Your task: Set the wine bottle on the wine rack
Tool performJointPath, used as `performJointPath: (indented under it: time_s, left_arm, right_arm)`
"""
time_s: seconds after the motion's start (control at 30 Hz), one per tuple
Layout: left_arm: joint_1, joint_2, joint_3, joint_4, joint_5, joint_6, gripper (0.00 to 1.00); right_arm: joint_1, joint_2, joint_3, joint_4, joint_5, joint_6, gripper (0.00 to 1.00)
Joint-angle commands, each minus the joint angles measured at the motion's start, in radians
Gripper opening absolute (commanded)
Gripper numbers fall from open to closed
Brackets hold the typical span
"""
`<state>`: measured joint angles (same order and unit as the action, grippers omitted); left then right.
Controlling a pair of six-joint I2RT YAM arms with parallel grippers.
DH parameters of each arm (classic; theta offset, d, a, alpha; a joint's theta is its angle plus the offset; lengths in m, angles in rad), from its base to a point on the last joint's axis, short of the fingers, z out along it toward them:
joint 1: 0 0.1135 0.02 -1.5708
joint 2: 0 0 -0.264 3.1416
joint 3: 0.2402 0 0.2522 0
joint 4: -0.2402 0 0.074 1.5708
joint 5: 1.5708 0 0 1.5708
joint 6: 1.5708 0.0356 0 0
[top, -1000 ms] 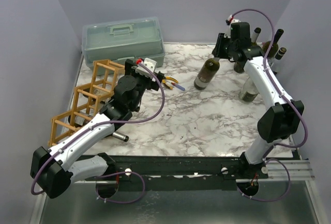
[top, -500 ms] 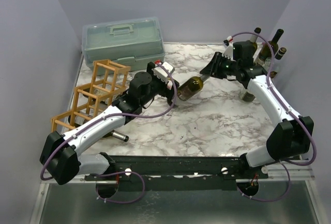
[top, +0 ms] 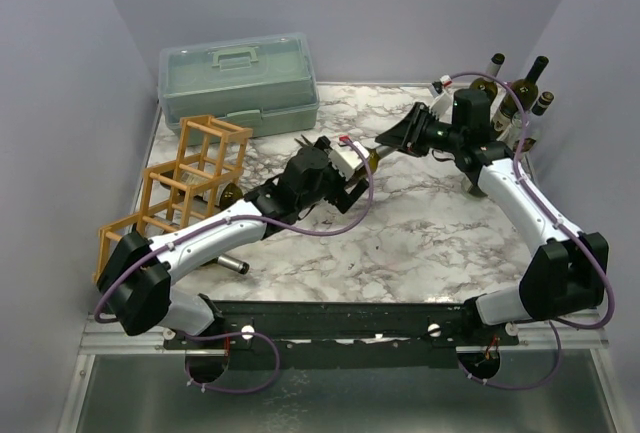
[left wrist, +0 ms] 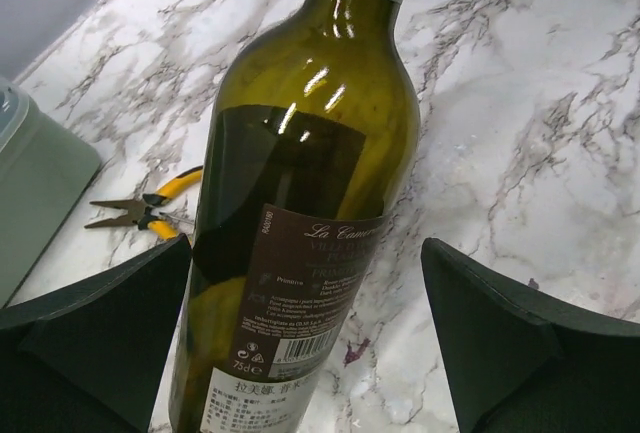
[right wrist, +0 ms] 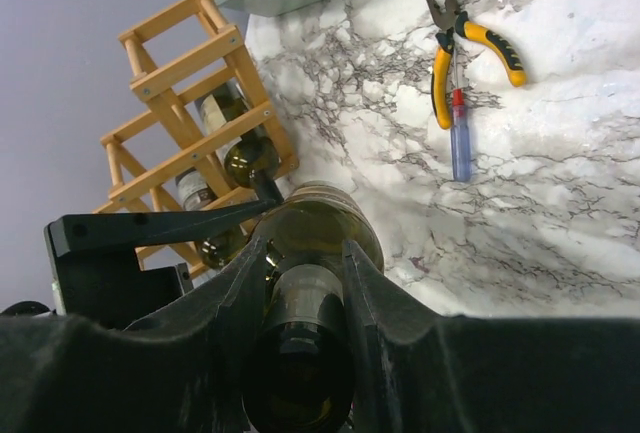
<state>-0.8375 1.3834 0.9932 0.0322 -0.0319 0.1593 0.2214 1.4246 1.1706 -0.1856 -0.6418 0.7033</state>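
Note:
A green wine bottle (left wrist: 300,183) with a dark label is held roughly level above the marble table, mostly hidden in the top view (top: 373,157). My right gripper (right wrist: 305,248) is shut on the wine bottle's neck (right wrist: 300,303); it shows in the top view (top: 397,139). My left gripper (left wrist: 305,243) is open, with one finger on each side of the bottle's body; the right finger (left wrist: 520,343) stands clear of the glass. It is at the table's middle (top: 348,165). The orange-tan wooden wine rack (top: 180,188) stands at the left and holds bottles (right wrist: 235,138).
A pale green toolbox (top: 240,75) stands at the back left. Yellow-handled pliers (right wrist: 470,38) and a blue screwdriver (right wrist: 458,143) lie on the marble near it. Several upright bottles (top: 520,98) stand at the back right corner. Grey walls close in both sides.
My right gripper tipped the bottle level and carried it left. My left arm swung right from the rack, and its open fingers now straddle the bottle's body.

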Motion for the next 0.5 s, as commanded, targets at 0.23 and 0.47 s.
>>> performJointPath:
  time_s: [0.23,0.47]
  left_arm:
    - [-0.058,0.031,0.043,-0.06,-0.208,0.12,0.97]
    - [-0.08,0.018,0.04,-0.059,-0.255,0.174,0.68]
  right_arm:
    - [0.003,-0.107,-0.022,0.134,-0.13,0.119,0.0]
    - [0.004,-0.118,-0.059,0.159,-0.16,0.131,0.01]
